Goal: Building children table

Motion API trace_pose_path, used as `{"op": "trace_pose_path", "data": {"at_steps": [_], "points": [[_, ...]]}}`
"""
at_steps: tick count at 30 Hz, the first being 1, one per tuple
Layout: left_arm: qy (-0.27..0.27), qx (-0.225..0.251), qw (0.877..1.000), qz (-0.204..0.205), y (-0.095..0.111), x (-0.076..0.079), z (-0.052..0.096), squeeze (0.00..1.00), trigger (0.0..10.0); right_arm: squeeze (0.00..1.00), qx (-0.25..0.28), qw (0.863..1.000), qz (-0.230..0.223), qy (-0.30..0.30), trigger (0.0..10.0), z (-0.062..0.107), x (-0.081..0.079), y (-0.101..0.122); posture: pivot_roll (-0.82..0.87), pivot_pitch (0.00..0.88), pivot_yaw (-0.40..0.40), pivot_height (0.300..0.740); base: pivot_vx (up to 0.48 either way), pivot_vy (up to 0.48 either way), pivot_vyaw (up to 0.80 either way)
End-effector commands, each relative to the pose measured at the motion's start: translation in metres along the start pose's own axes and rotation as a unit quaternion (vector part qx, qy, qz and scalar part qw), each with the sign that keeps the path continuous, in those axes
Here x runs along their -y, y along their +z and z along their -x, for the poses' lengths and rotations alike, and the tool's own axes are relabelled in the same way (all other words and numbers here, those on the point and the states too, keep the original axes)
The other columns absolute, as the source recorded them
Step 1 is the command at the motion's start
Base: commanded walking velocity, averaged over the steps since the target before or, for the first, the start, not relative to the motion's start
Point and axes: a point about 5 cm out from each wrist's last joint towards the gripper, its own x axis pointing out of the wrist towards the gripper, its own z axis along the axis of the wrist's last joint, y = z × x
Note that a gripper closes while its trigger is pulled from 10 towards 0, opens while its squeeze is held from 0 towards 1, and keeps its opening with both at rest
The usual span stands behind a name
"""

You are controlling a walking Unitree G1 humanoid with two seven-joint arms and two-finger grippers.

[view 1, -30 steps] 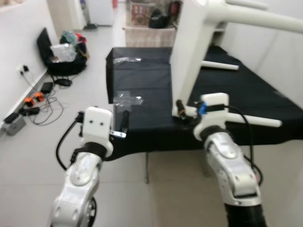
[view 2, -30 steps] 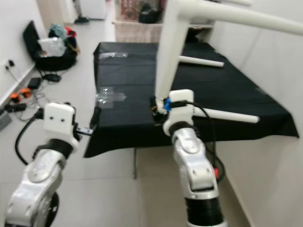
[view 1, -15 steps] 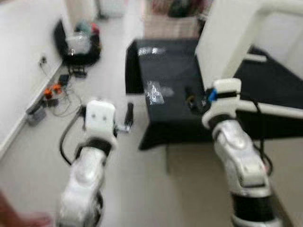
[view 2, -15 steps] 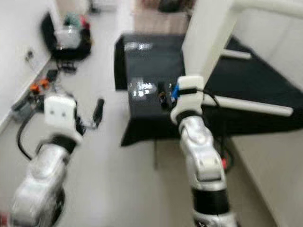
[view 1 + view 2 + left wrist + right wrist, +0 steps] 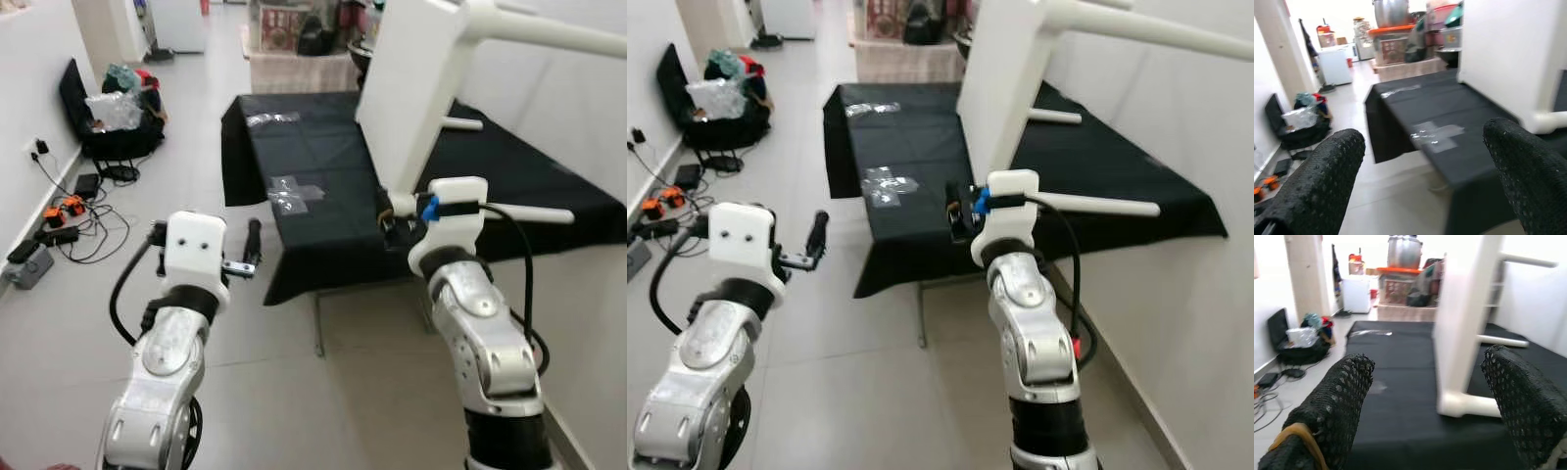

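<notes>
The head views are sharp at this moment, where half a second ago they were smeared by camera motion; the framing has also shifted across the last second, so the change is the robot's own turning or stepping, not a displacement of the parts. The white tabletop panel stands tilted on edge on the black-draped surface, its lower corner resting near the front edge, with one fitted white leg projecting overhead toward the right. Two more fitted white legs stick out above the cloth behind and to the right of the panel, one near the front and one farther back. The right pincer is raised at the surface's front edge, just beside the panel's lower corner; the right wrist view shows its fingers spread apart with nothing between them. The left pincer hovers over the tiled floor, short of the surface's left corner, likewise open and empty per the left wrist view. Patches of clear tape lie on the cloth. Judgement: the robot appears to be still moving; neither pincer holds a part, the legs are already fitted to the panel, and the propped panel could tip if nudged.
</notes>
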Motion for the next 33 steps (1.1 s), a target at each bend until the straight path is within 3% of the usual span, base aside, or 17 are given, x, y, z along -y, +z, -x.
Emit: {"op": "trace_pose_path", "data": {"at_steps": [1, 11, 23, 33], "points": [[-0.002, -0.001, 1.0, 0.006, 0.001, 0.001, 0.0, 0.0, 10.0, 0.0, -0.012, 1.0, -0.006, -0.004, 10.0, -0.001, 0.002, -0.003, 0.05, 0.047, -0.061, 0.74, 0.0, 0.0, 0.0], [-0.001, 0.005, 1.0, -0.003, 0.003, 0.002, 0.004, 0.0, 10.0, 0.0, -0.01, 0.999, 0.0, 0.032, 10.0, 0.004, -0.009, -0.005, 0.05, 0.045, -0.063, 0.74, 0.0, 0.0, 0.0], [0.004, 0.012, 1.0, -0.005, 0.007, 0.001, 0.002, 0.0, 10.0, 0.0, 0.001, 1.0, -0.006, 0.028, 10.0, -0.001, -0.009, 0.003, 0.05, 0.049, -0.071, 0.74, 0.0, 0.0, 0.73], [0.004, 0.021, 1.0, -0.011, 0.01, -0.002, -0.001, 0.0, 10.0, 0.0, 0.015, 1.0, -0.019, -0.007, 10.0, -0.006, -0.002, 0.012, 0.05, 0.05, -0.07, 0.74, 0.356, 0.0, 0.0]]}}
